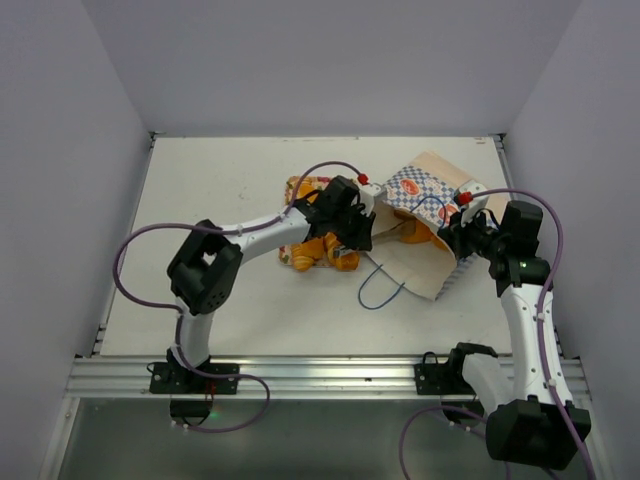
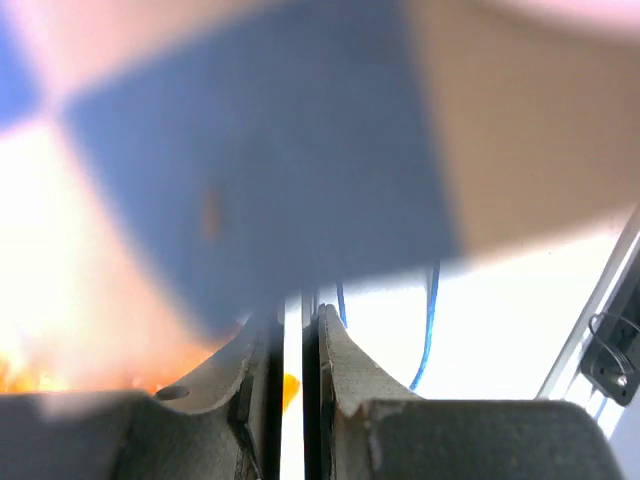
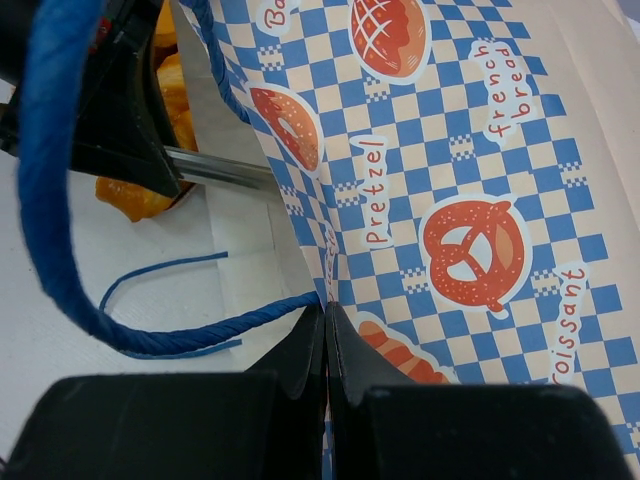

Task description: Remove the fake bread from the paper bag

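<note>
We see the paper bag (image 1: 425, 200) lying on its side on the table (image 1: 220, 180), mouth toward the left. Just left sits the tray (image 1: 300, 190) bearing fake bread (image 1: 320, 252); a cord handle (image 1: 362, 293) lies before the bag.

"Pretzel", "french bread" on paper bag (image 3: 450, 150)

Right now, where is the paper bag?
In the top view the paper bag lies on its side, right of centre on the table, mouth toward the fake bread on its left; the right gripper pinches its rim.
</note>
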You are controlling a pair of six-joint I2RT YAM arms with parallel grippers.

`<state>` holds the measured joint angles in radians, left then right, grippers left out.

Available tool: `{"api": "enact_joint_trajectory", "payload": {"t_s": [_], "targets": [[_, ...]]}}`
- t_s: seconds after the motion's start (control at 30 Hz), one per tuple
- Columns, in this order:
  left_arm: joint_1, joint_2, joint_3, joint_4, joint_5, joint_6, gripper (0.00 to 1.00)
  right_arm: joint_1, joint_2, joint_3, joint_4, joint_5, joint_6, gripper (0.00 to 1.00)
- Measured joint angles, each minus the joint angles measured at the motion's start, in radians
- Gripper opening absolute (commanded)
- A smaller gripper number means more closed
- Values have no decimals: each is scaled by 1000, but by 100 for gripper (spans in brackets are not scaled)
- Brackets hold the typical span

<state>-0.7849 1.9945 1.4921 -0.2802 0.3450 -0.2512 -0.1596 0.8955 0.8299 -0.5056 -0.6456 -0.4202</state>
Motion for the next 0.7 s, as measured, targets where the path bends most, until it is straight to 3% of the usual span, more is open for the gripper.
{"api": "enact_joint_trajectory", "payload": {"t_s": [0.7], "targets": [[0,-525,-438,-57,8,-23,0,-23,-31,0,37,88,73,0]]}}
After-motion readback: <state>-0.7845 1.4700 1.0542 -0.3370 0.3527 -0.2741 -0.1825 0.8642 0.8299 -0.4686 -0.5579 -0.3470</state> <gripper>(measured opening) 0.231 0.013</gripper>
